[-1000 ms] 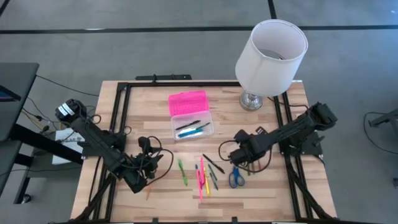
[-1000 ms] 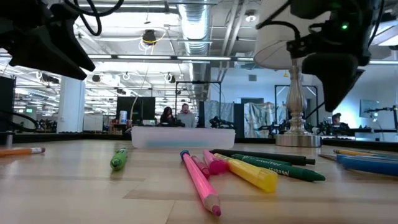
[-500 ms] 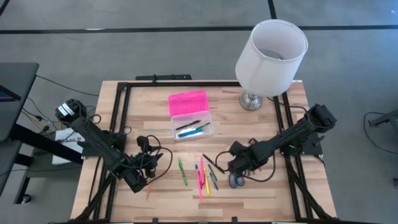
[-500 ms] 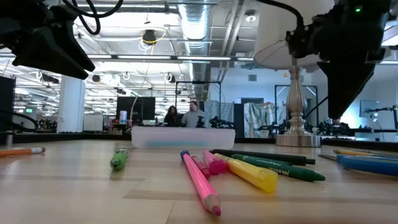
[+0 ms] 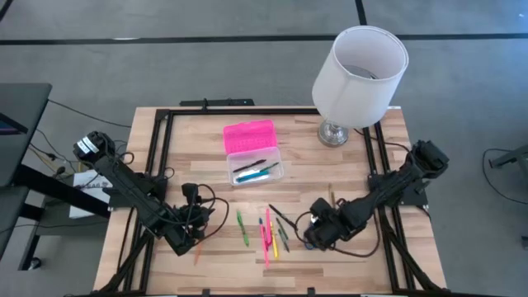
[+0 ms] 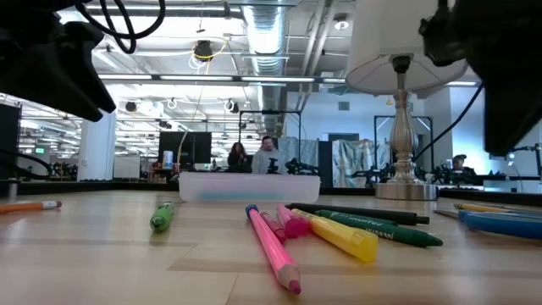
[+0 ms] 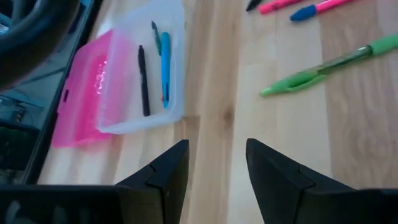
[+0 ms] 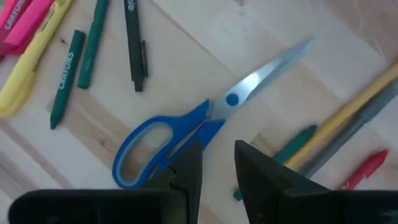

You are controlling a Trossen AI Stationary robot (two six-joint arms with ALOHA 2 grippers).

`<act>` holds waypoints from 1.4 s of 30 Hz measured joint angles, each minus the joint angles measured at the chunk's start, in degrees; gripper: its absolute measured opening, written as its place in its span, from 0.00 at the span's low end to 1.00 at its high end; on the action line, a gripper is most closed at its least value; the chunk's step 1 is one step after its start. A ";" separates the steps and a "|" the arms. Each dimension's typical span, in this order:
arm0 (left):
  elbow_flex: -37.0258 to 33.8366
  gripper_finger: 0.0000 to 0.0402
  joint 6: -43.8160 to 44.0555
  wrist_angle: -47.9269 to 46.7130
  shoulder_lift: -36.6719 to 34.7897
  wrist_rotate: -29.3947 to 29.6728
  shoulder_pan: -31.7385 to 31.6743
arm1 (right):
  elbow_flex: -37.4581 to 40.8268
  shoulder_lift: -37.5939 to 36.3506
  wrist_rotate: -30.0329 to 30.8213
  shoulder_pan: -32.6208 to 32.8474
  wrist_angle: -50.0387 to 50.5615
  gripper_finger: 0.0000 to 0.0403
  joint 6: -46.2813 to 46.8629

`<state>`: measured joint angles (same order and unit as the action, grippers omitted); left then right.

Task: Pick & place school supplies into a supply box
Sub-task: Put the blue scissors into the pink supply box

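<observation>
Right gripper (image 8: 216,163) is hovering released over the blue scissors (image 8: 186,134), lower right of the desk (image 5: 198,148). Left gripper (image 7: 216,163) is sitting released at lower left.

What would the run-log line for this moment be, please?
right gripper: open, over scissors | left gripper: open, empty | supply box: open

A small supply box (image 5: 255,170) lies open near the middle of the table, its textured hot-pink lid (image 5: 248,136) folded flat behind a clear base that holds a blue pen (image 7: 165,65), a black pen (image 7: 143,81) and what may be a dark green one. Nearer the front edge, loose supplies lie scattered flat: a green pen (image 5: 242,228), pink and yellow markers (image 5: 266,235), green crayons and a black pen. Blue-handled scissors (image 8: 193,134) lie closed just beside them, with more pencils and crayons past the blades.
</observation>
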<state>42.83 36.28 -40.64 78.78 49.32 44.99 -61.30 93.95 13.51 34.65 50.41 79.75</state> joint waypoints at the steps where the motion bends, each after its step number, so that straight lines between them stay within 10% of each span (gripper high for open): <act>1: 0.00 0.39 0.13 0.01 0.00 -0.03 0.00 | 0.00 0.00 0.15 0.30 -0.08 0.22 0.65; 30: 0.00 0.39 -1.84 -1.07 0.00 1.29 0.00 | -4.94 8.72 -3.87 2.78 -12.24 0.22 1.71; 42: 0.00 0.39 -2.85 -1.07 0.00 2.21 -0.01 | -4.94 9.52 -4.77 3.23 -8.24 0.48 7.84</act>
<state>42.83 33.43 -41.71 78.78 51.53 44.98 -66.24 103.47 8.74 37.89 42.17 87.58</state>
